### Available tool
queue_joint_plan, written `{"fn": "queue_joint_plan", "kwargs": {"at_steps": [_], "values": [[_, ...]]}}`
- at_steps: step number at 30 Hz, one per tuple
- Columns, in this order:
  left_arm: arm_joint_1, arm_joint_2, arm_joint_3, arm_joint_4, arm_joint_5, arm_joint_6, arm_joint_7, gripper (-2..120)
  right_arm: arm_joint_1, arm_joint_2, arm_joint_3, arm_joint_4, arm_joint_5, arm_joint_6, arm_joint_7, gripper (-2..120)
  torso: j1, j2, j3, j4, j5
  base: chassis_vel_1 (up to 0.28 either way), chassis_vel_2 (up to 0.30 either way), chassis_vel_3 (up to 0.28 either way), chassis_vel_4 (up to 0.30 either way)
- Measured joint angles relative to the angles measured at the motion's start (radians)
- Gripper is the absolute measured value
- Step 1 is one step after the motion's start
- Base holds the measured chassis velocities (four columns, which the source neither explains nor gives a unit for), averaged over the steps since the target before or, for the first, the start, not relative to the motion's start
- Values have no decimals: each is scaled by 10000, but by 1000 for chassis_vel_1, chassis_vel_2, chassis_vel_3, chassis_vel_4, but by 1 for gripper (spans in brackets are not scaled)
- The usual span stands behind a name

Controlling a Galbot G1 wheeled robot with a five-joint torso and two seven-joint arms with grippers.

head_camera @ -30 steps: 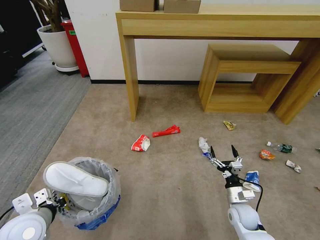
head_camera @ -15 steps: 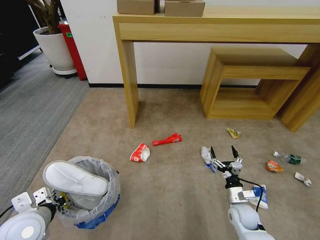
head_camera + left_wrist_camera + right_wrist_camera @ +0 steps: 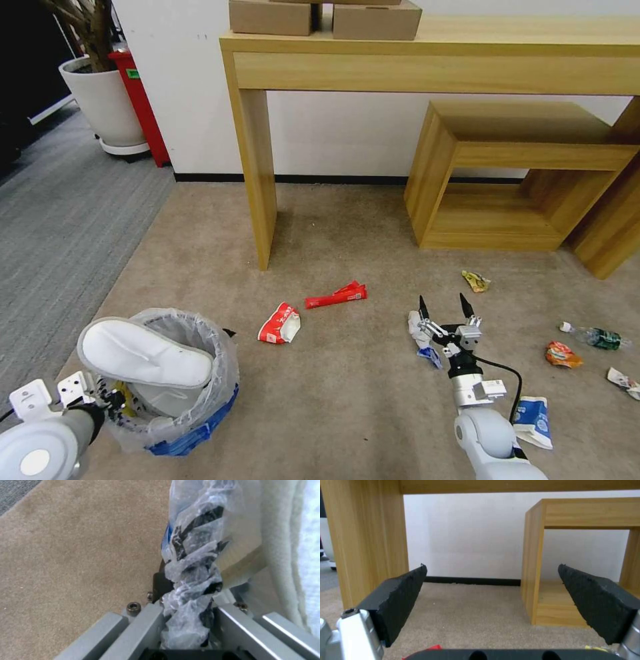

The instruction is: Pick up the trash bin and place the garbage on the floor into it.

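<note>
The trash bin [image 3: 190, 407], blue with a clear bag liner, hangs at the lower left with a white slipper [image 3: 143, 353] lying across its mouth. My left gripper [image 3: 110, 402] is shut on its bagged rim [image 3: 195, 555]. My right gripper [image 3: 443, 308] is open and empty, just above the beige floor [image 3: 347, 393], close beside a white-and-blue wrapper [image 3: 422, 335]. More garbage lies around: a red-white wrapper [image 3: 280, 323], a red wrapper [image 3: 335, 295], a yellow wrapper [image 3: 476, 281], a bottle [image 3: 595, 337], an orange wrapper [image 3: 562, 354] and a blue-white packet [image 3: 533, 421].
A tall wooden table [image 3: 427, 60] stands ahead against the wall, its leg [image 3: 257, 180] near the red wrappers, with a low wooden cube shelf [image 3: 520, 173] under it. Grey ribbed carpet [image 3: 60, 220], a white plant pot [image 3: 103, 100] and a red box [image 3: 140, 100] lie to the left.
The whole picture has shifted: the camera moved forward, so the litter and furniture sit lower and nearer. The bin stays held by the left gripper and the right gripper stays open.
</note>
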Motion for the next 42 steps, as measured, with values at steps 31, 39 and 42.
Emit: {"fn": "queue_joint_plan", "kwargs": {"at_steps": [31,39,42], "values": [[-120,-93,36,108,-96,-107,-139,0,125,-36,-20,-99,-435,69,-71,100,-2,0,-1,-1,0,0,0,0,0],[-187,-121,85,180,-105,-132,-128,0,111,-75,-6,-167,-553,172,-57,100,-2,0,-1,-1,0,0,0,0,0],[-182,-127,76,254,-100,-133,-106,0,92,-65,-36,-180,-601,266,-24,100,-2,0,-1,-1,0,0,0,0,0]]}}
